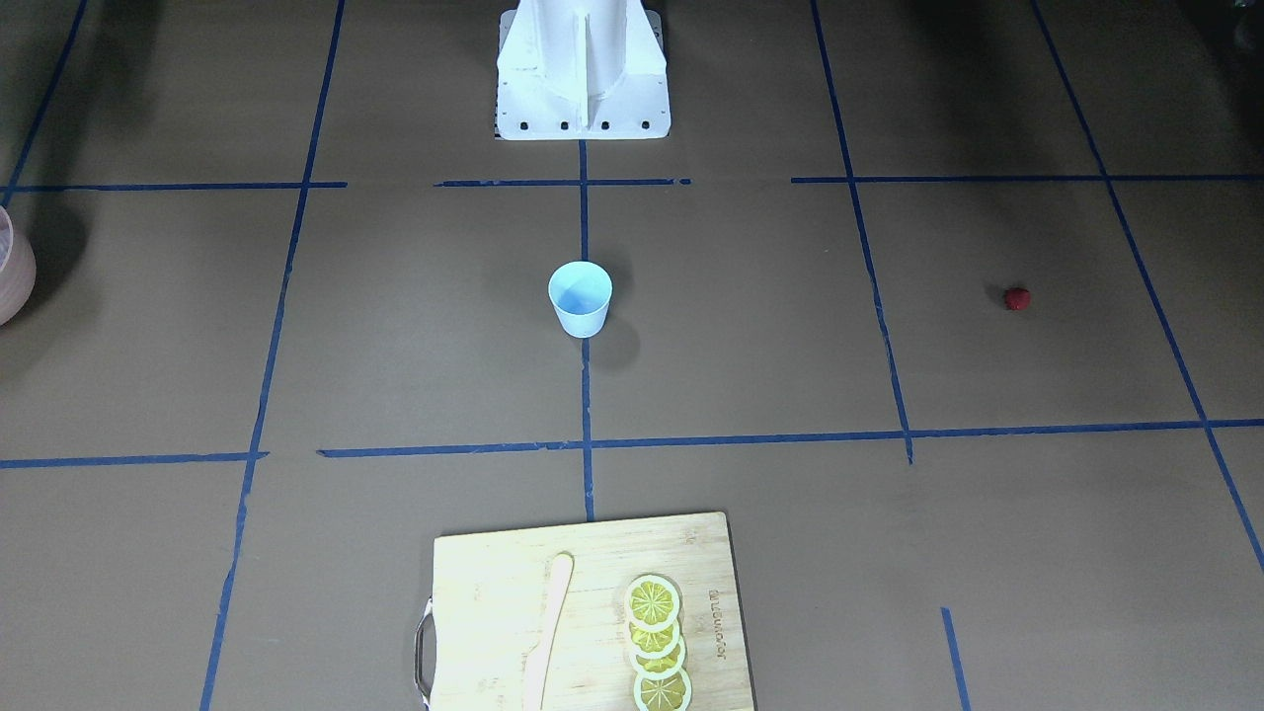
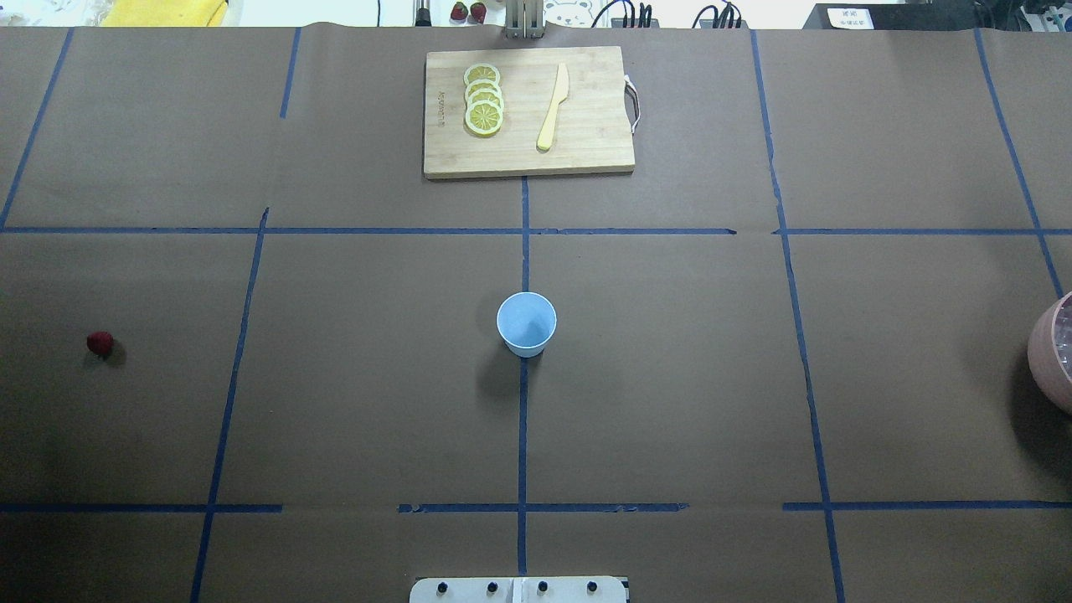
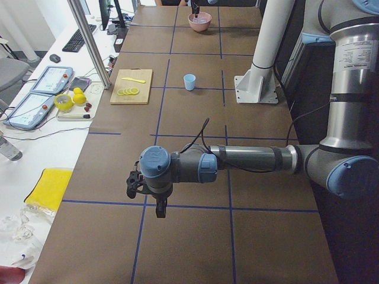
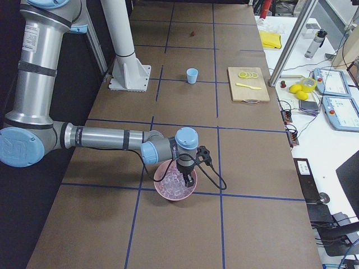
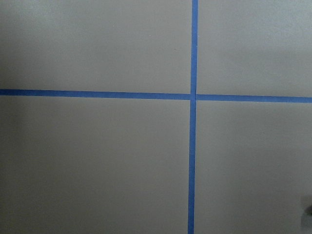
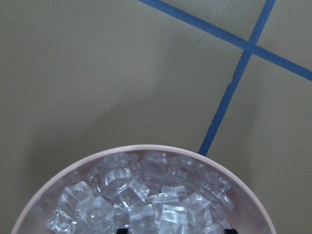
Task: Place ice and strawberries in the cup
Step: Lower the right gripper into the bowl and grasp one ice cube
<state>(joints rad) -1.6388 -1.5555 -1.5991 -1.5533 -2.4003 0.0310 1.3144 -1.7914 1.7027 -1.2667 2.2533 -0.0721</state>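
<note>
The light-blue cup (image 2: 526,322) stands upright at the table's middle, with nothing visible inside it. A single dark-red strawberry (image 2: 100,342) lies far out on the robot's left side. Clear ice cubes (image 6: 146,195) fill a pink bowl (image 4: 168,195) at the table's right end. My right gripper (image 4: 188,180) hangs just above that bowl and its ice; it is partly open. My left gripper (image 3: 159,210) points down above bare table at the left end, far from the cup, and I cannot tell if it is open or shut. The left wrist view holds only paper, blue tape and the strawberry's edge.
A wooden cutting board (image 2: 586,151) at the far middle edge carries several lemon slices (image 2: 483,99) and a pale knife (image 2: 553,107). The white robot base (image 1: 583,69) stands behind the cup. A side desk with tablets (image 4: 336,106) runs along the far edge.
</note>
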